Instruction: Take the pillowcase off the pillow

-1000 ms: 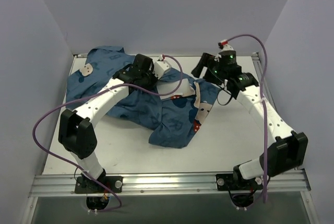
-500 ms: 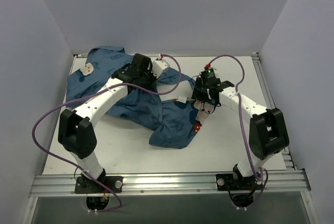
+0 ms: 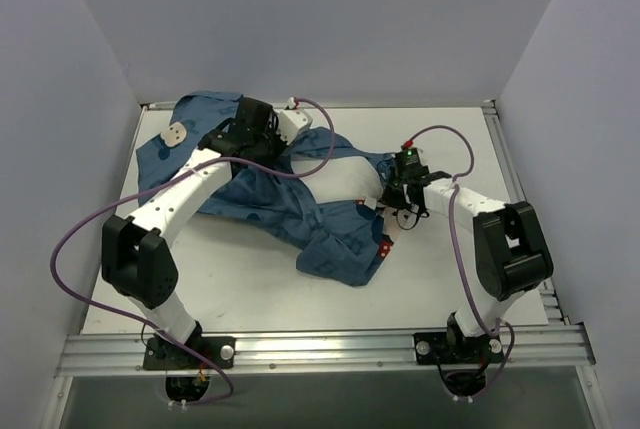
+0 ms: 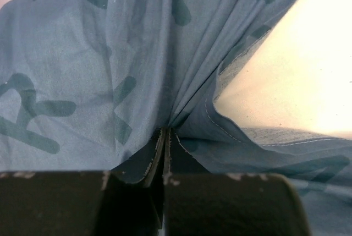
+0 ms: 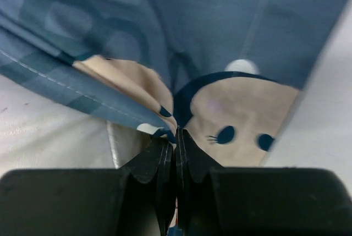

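Note:
The blue pillowcase (image 3: 260, 204) with beige mouse faces lies crumpled from the table's back left to its middle. My left gripper (image 3: 258, 141) is shut on a gathered fold of it (image 4: 181, 82), and the cloth fans out taut from the fingertips (image 4: 166, 132). My right gripper (image 3: 392, 197) is shut on the cover's right edge beside a mouse face (image 5: 242, 120), with cloth pinched at its tips (image 5: 177, 131). White cloth, apparently the pillow (image 3: 345, 184), shows between two blue bands of the cover and at the lower left of the right wrist view (image 5: 49, 131). The rest of the pillow is hidden.
Grey walls (image 3: 300, 19) close in the white table (image 3: 450, 269) on three sides. An aluminium rail (image 3: 320, 349) runs along the near edge by the arm bases. Purple cables (image 3: 70, 239) loop off both arms.
My right arm came almost straight down on the pillowcase's right edge and shut. My left gripper moved back and left, stretching the cloth and baring a white patch.

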`<action>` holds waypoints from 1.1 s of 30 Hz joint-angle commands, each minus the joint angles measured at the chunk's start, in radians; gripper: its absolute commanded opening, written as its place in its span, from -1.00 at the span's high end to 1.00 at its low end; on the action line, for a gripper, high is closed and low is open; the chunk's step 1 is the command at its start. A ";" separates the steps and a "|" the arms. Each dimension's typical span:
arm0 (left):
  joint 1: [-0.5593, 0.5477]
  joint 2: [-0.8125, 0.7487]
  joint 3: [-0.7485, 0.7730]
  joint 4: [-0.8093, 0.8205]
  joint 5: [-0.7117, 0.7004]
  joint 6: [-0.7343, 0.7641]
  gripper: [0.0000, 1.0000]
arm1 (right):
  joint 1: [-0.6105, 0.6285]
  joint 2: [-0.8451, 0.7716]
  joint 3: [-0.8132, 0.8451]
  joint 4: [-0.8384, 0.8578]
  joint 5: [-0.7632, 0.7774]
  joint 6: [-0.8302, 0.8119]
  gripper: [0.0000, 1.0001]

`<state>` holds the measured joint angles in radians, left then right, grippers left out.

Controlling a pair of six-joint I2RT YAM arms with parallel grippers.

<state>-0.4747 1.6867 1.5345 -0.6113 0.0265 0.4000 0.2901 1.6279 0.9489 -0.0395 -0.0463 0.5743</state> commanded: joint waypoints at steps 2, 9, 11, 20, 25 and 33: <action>0.038 -0.039 0.027 -0.122 0.013 0.054 0.74 | 0.067 0.064 0.021 0.010 -0.035 -0.024 1.00; -0.088 -0.085 0.223 -0.186 0.125 0.105 -0.88 | 0.103 0.029 -0.001 0.220 -0.277 -0.001 1.00; -0.132 -0.084 0.281 -0.194 0.148 0.102 -0.88 | 0.109 0.032 0.005 0.227 -0.300 -0.005 1.00; -0.340 0.195 0.457 -0.283 0.061 0.036 -0.99 | 0.104 0.029 -0.042 0.302 -0.346 0.065 1.00; -0.341 0.300 0.431 -0.210 -0.055 0.051 -0.96 | 0.095 0.009 -0.100 0.401 -0.366 0.162 1.00; -0.326 0.357 0.414 -0.197 -0.066 0.096 -0.76 | 0.084 -0.048 -0.125 0.445 -0.296 0.305 1.00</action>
<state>-0.8093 2.0575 1.9388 -0.8139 -0.0082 0.4755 0.3676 1.6596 0.7982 0.3695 -0.3641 0.8154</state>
